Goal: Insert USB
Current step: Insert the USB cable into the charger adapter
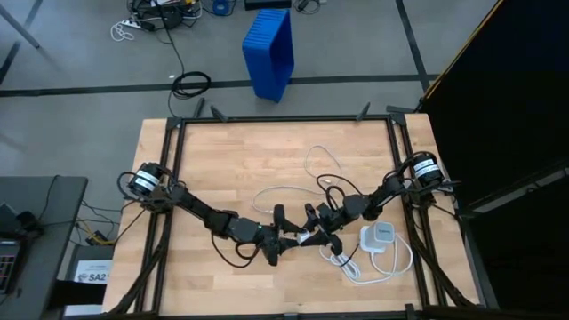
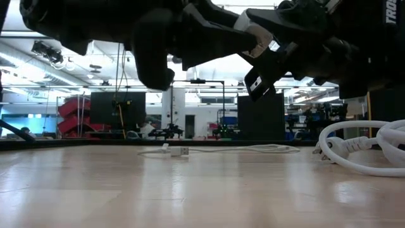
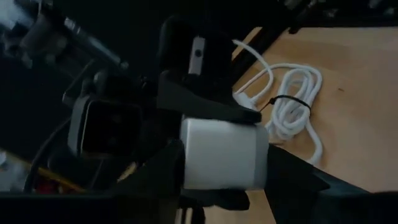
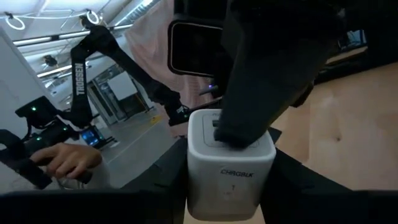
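Well, the whole next move depends on where the plug lies, and it is not at the jaws. In the low view the USB [image 2: 180, 151] plug lies flat on the table [image 1: 222, 151], free, with nothing touching it. Its long axis runs across that picture, and the thin cable leaves it on one side. From above I see the thin loops beyond the two grippers, toward the far edge and more on the right arm's side. The plug itself I see in that view at the thin cable's end, just beyond and left of where the grippers meet.

Both grippers meet above the near middle of the table. The right gripper has its jaws clamped on a white block [image 3: 221, 152], held off the wood. The left gripper is at the same block. If it really grips the block or only touches it, I cannot tell.

I judge the left arm is the nearer one to fetch the plug. It must go down and away from the block, then bring the plug's long axis in line with the port. The coiled cord [image 2: 354, 149] lies near on the right, and I would stay clear of it.
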Tool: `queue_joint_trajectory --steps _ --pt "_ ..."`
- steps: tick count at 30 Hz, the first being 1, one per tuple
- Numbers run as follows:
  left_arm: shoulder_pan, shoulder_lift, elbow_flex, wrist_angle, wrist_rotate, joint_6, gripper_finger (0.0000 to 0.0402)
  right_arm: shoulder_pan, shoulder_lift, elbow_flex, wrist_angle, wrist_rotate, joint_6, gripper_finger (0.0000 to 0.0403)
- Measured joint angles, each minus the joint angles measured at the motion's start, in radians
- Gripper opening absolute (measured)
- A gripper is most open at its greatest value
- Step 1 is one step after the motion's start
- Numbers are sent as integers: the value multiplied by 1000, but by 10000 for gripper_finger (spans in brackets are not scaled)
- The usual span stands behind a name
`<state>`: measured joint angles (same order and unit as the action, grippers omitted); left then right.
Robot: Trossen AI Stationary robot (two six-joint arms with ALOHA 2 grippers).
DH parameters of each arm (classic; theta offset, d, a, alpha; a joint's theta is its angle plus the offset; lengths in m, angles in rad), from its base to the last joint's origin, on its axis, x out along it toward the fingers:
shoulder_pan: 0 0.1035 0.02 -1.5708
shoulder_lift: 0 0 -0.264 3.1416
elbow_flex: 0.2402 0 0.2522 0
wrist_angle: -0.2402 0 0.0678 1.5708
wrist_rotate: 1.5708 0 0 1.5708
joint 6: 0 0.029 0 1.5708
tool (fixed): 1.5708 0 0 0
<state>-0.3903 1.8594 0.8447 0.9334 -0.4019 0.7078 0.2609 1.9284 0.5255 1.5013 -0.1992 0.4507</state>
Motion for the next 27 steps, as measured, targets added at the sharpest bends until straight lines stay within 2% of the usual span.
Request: queue_joint_trajectory --steps 5,10,13,20,27 --pt "-21 -40 -2 -64 -156 -156 230 -16 -2 -2 4 16 -36 113" --pt "-32 -140 -1 -258 -209 -289 259 -28 -10 -17 4 96 -46 113" --pt "-37 -208 2 -356 -210 -398 263 -29 -4 -25 -50 186 -79 113" --pt "-17 -233 0 -422 -204 -637 263 30 -10 -2 -263 609 -294 113" --pt "64 -229 2 -473 -203 -849 264 160 -11 141 -437 1052 -599 113"
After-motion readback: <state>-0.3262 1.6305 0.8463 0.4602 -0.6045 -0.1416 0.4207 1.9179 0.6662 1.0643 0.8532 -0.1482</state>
